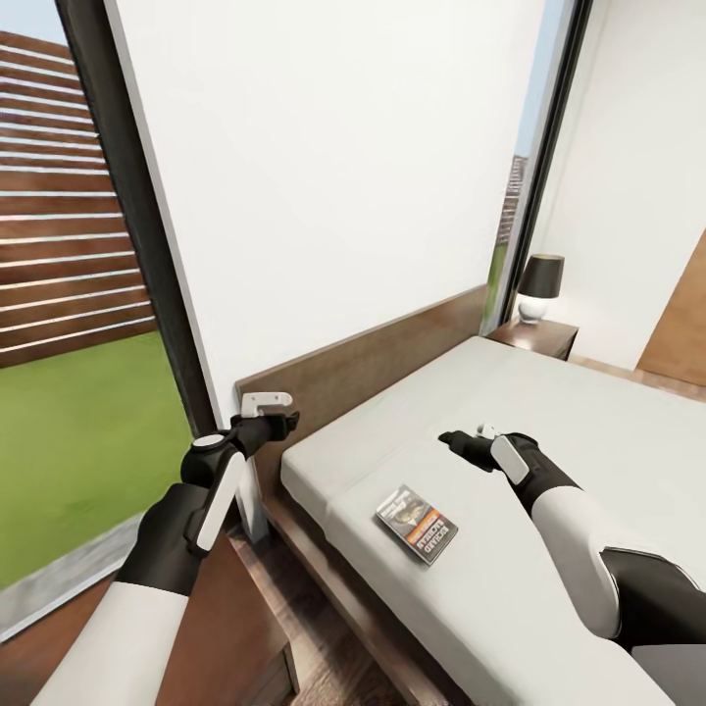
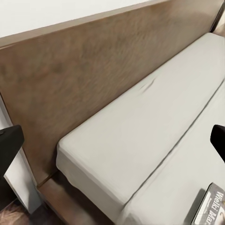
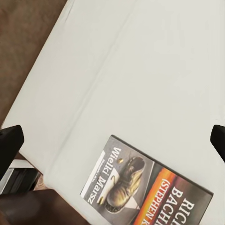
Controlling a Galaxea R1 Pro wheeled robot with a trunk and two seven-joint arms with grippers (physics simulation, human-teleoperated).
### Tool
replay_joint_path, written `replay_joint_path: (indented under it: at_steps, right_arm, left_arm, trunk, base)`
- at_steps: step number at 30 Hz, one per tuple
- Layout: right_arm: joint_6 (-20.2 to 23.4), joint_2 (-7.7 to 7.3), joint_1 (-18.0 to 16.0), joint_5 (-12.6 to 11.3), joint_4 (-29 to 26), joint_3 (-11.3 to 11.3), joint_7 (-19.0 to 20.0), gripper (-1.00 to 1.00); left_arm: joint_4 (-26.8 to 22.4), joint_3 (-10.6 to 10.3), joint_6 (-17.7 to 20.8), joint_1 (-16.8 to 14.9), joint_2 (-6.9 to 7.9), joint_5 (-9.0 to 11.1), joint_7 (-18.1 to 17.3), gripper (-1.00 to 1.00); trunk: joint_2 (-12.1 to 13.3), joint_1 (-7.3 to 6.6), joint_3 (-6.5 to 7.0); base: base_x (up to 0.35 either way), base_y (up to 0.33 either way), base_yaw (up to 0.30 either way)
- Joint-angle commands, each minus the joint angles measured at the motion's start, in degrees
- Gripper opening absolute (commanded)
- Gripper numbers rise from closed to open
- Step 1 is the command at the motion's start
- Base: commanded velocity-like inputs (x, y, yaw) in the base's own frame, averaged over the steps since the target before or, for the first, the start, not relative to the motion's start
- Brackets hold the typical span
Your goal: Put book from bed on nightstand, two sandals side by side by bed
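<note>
Book [image 1: 417, 525] lies flat on your bed [image 1: 588, 471]; your right gripper [image 1: 461, 438] hovers at its one o'clock, jaws spread, empty.

Your arms: glossy white shells on the upper segments, matte black at joints and wrists. Left arm [image 1: 196, 510] carries a white side panel; right arm [image 1: 559, 500] has one too. Fingertips [image 3: 10, 143] render black.

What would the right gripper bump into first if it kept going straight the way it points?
Probably the bed. The right gripper hangs open above the grey mattress, and its wrist view looks down at bare mattress just beside the book. It would likely land next to the book, though depth is hard to judge.
</note>
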Motion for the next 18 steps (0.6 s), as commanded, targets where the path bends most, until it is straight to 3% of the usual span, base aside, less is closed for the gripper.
replay_joint_path:
  at_steps: [1,18]
  right_arm:
    - [0.3,0.02,-0.02,-0.27,-0.08,-0.26,-0.1,1.0]
    - [0.47,-0.42,-0.02,-0.27,0.08,-0.26,-0.05,1.0]
  left_arm:
    - [-0.06,-0.07,0.25,-0.04,0.0,0.59,0.45,1.0]
    - [-0.05,-0.2,0.27,0.14,-0.01,0.51,-0.59,1.0]
  trunk:
    - [-0.03,-0.01,-0.14]
    - [-0.03,-0.01,-1.68]
  base:
    - [0.0,0.0,0.0]
    - [0.0,0.0,0.0]
